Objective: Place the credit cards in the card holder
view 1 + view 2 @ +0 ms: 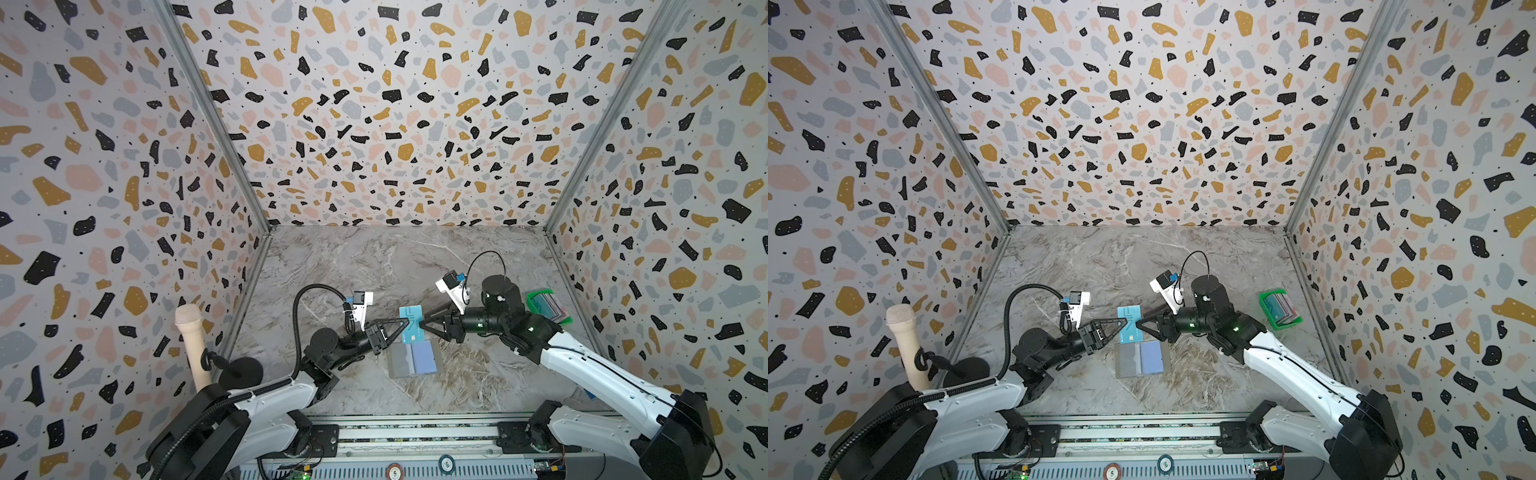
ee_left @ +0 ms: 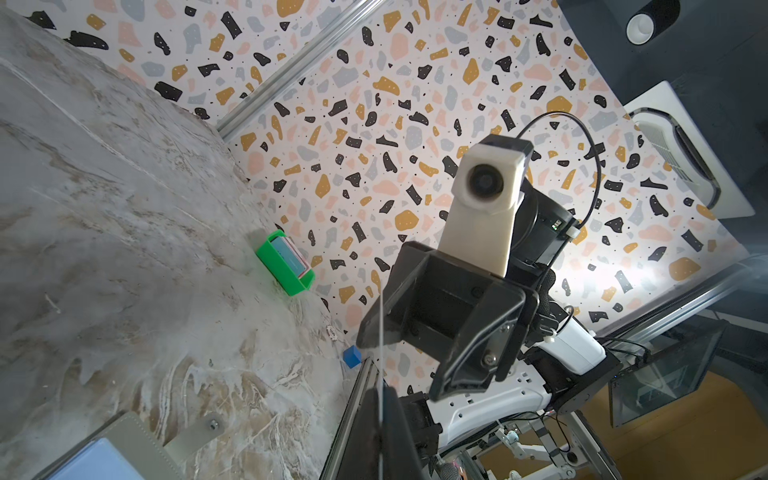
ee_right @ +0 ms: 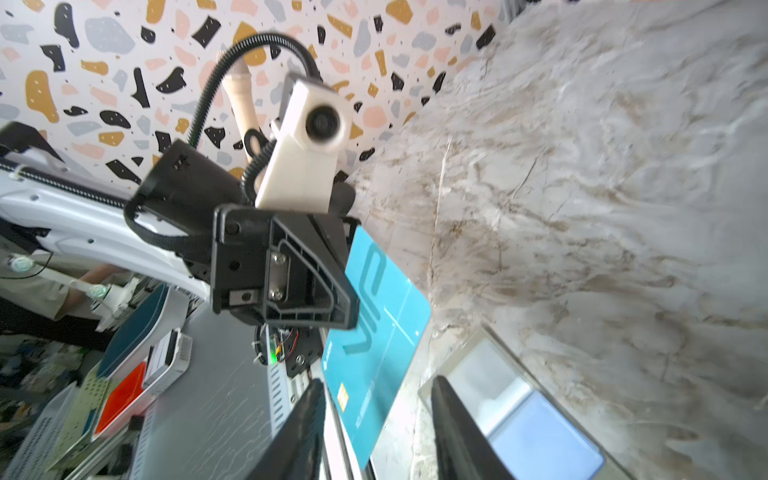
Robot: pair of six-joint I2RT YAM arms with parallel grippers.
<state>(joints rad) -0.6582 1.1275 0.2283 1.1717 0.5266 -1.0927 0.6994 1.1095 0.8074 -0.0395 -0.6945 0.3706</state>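
**Card handover in mid-air above the card holder**

Terrazzo-patterned walls (image 1: 124, 166) are boxing in the marble bench (image 1: 374, 266) on three sides, and a metal rail (image 1: 415, 428) is running along the near edge. A broad stretch of bare marble is lying open behind both arms. A microphone (image 1: 193, 345) is standing by the left wall. Over by the right wall, a green tray (image 1: 532, 299) is sitting tight to the edge, with the stack of cards (image 1: 548, 308) standing inside it. A small blue cube (image 2: 352, 357) is lying near the bench's edge.

In the middle, the left gripper (image 1: 407, 322) is clamping fully shut on a teal card (image 1: 412, 312), holding it up off the bench. The right gripper (image 1: 422, 323) is facing it from the other side with its jaws parted. In the right wrist view the teal card (image 3: 374, 332) is sitting between those jaws, with an open gap on one side; whether the other finger is touching it, I cannot tell.

Just below, the card holder (image 1: 398, 360) is lying open and flat on the bench, with a light blue card (image 1: 424, 355) showing in one pocket.
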